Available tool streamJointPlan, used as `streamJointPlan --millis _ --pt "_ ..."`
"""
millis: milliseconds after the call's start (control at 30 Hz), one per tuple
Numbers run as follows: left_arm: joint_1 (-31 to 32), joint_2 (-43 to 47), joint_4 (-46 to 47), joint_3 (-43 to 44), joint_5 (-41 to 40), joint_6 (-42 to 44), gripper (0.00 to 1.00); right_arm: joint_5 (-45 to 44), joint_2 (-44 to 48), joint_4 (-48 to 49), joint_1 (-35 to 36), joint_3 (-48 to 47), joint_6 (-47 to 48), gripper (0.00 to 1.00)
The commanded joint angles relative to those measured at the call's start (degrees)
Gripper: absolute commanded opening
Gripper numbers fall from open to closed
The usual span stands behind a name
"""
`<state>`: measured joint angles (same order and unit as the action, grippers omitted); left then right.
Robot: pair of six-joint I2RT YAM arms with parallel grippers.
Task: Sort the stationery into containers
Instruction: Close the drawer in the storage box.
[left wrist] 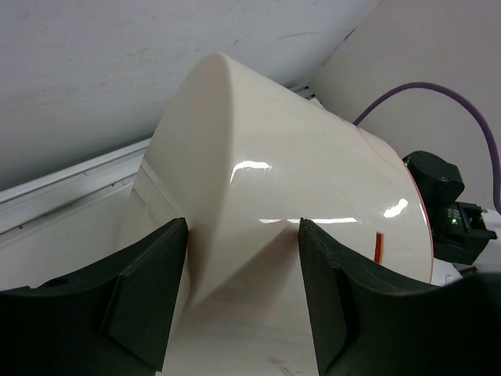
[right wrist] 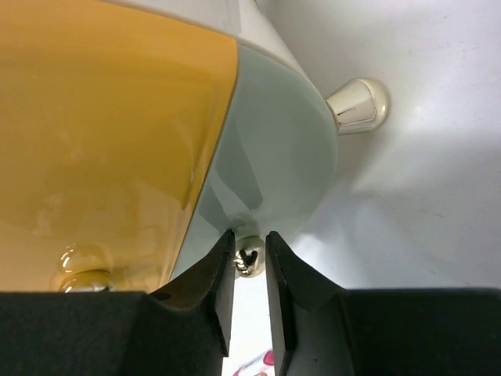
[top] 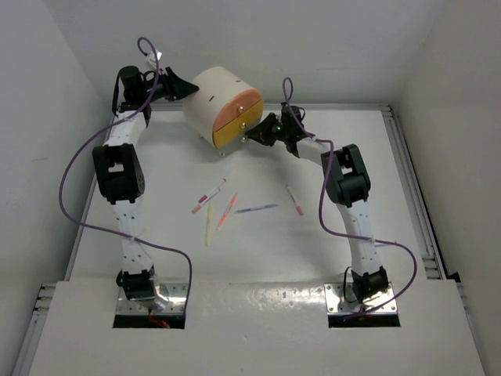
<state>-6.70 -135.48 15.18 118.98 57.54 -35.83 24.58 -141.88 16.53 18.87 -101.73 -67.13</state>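
1. While pens [top: 227, 210] lie loose on the table [top: 274, 251], the right gripper [right wrist: 250, 236] narrowly brackets a small metal knob [right wrist: 249, 260]; grip uncertain.
2. Left gripper [left wrist: 241, 235], wide, backs the glossy cabinet [left wrist: 297, 180]: likely light, slippery; pull by the knob.

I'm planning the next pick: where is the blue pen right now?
In the top view, the blue pen lies flat on the table, between the orange pen to its left and a pink pen to its right.

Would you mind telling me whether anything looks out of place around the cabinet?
The right hand straddles a small gold piece on the cabinet's pale edge, seemingly a foot; the yellow drawer's knob sits aside, ungripped.
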Motion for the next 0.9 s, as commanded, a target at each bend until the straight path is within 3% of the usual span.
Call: streamJointPlan --millis 0,333,533,667,867 --pt "2.22 1.97 -3.66 -1.73 1.61 3.75 0.63 -0.50 -0.15 4.91 0.99 -3.12 -1.07 0.23" --pt "3.09 2.94 -4.98 -2.08 2.14 5.06 0.63 -1.81 -0.23 5.17 1.52 -4.17 -0.19 0.33" --pt "3.18 3.82 -6.39 -3.31 2.23 6.83 0.63 -1.90 -1.03 5.53 1.69 -5.05 -0.81 0.32" --pt "3.18 4.17 -6.30 -3.23 1.27 7.62 0.64 -0.68 -0.06 6.14 1.25 -3.65 -0.81 0.24" --pt "1.17 7.59 -4.63 -2.35 -8.39 9.56 0.71 1.87 5.47 6.23 -0.77 2.50 -0.46 0.25"
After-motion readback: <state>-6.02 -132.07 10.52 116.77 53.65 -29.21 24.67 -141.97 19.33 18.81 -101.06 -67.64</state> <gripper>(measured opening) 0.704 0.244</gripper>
